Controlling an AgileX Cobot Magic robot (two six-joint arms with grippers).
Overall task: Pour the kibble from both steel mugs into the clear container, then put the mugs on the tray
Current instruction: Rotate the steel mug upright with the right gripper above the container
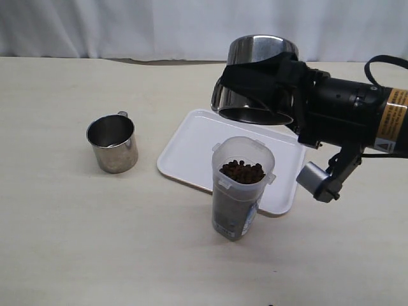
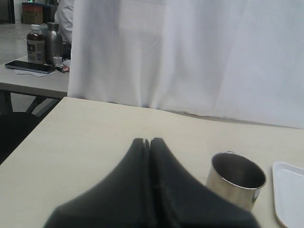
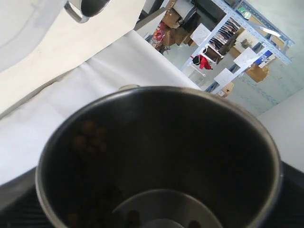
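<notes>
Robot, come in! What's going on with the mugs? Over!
Right gripper shut on tipped mug, high by tub. Left gripper shut, empty; other mug upright on table. Kibble in tub, few bits in tipped mug. Nothing blocking.

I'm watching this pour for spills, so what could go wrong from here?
1. The kibble sits well below the rim of the clear container, but further pellets may still bounce out onto the tray or the table.
2. A few pellets lie inside the tipped steel mug; righting it now would likely carry them along to the tray.
</notes>
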